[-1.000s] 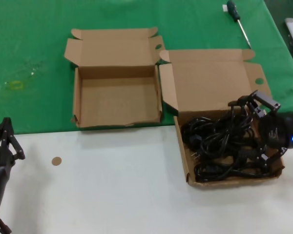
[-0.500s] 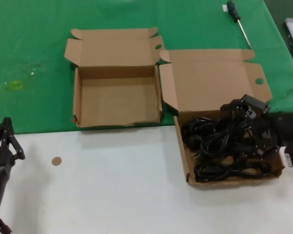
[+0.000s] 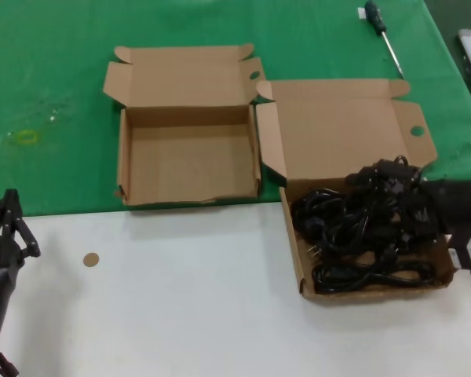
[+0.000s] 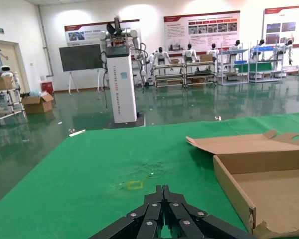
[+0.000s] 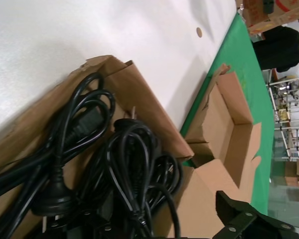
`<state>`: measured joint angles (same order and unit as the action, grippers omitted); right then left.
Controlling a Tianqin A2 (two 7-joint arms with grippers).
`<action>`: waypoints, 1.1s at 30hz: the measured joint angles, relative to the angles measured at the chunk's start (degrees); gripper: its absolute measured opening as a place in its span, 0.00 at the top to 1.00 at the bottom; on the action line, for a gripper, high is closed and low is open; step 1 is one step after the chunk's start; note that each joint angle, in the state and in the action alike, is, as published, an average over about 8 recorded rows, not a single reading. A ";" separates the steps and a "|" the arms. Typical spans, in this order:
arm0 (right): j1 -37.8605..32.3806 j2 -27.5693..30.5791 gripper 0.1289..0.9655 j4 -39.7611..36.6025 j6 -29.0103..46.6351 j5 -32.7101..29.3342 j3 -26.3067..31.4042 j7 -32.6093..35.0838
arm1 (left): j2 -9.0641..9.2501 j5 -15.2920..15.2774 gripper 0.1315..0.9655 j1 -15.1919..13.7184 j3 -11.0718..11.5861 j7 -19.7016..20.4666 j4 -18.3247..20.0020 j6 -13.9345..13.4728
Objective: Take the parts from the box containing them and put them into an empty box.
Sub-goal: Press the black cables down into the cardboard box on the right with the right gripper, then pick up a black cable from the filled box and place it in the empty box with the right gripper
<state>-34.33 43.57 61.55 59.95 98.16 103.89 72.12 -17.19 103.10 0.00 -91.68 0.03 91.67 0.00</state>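
Head view: parts point(image 3: 361, 236) lie tangled, looped, no single axis.

Cords point(image 3: 361, 236) in right box point(image 3: 341, 141), left of it empty box point(image 3: 184, 169)

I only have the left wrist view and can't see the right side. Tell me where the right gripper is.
Observer: The right gripper is down among the power cords, inside the box with the tall lid.
Operator: Report the other box.
Observer: The empty box holds no cords and sits directly left of the full one.
Operator: Locate my left gripper.
Observer: The left gripper hangs over the white table at the near left, clear of both boxes.
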 joint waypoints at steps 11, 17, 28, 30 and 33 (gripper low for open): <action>-0.25 0.03 0.42 -2.24 -0.37 -0.73 0.45 1.95 | 0.00 0.00 0.98 0.00 0.00 0.00 0.00 0.00; 0.16 0.24 0.62 -2.87 -0.52 -0.90 0.55 2.34 | 0.00 0.00 0.98 0.00 0.00 0.00 0.00 0.00; 0.18 0.14 0.80 -3.43 -1.25 -0.78 0.15 3.54 | 0.00 0.00 0.98 0.00 0.00 0.00 0.00 0.00; -0.03 0.11 0.84 -3.58 -1.44 -0.75 -0.04 4.24 | 0.00 0.00 0.98 0.00 0.00 -0.01 0.00 0.00; -0.33 0.15 0.87 -3.61 -1.72 -0.69 -0.34 5.13 | 0.00 0.00 0.98 0.00 0.00 -0.01 0.00 0.00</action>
<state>-34.66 43.73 57.95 58.23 97.46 103.55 77.25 -17.19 103.11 0.00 -91.68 0.02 91.67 0.00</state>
